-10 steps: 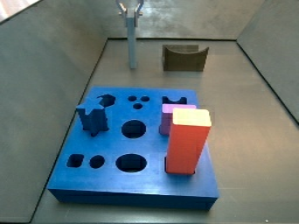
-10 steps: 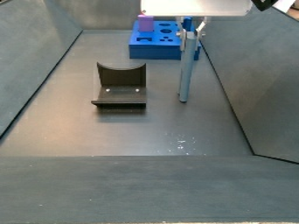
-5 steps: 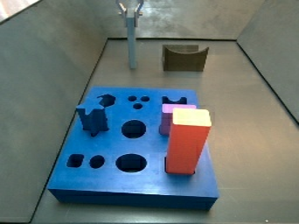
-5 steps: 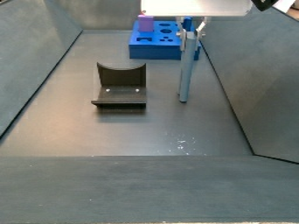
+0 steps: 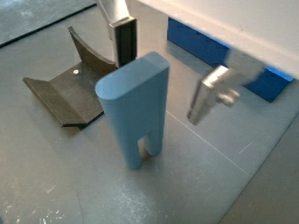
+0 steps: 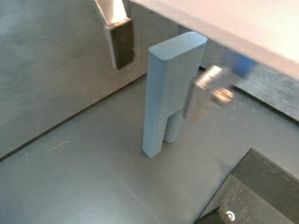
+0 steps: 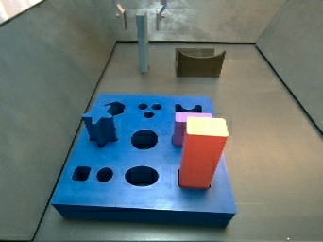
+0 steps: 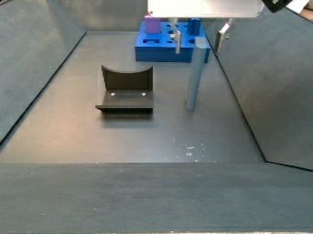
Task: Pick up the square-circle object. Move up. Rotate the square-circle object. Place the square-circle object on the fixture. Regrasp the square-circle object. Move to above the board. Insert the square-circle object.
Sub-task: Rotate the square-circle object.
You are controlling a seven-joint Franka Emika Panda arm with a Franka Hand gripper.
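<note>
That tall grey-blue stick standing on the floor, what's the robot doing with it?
The gripper is open, its fingers straddling the top of the square-circle object without touching it. The peg stands upright on the floor, beside the fixture, which has nothing on it. The board lies further off, with a red-orange block and a dark blue peg standing on it. It has just let go.

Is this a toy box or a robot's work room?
Probably a robot test bench, not a toy box. A grey walled tray holds a blue board with shaped holes, a dark fixture, and an upright grey-blue square-circle object. The gripper is open around its top.
</note>
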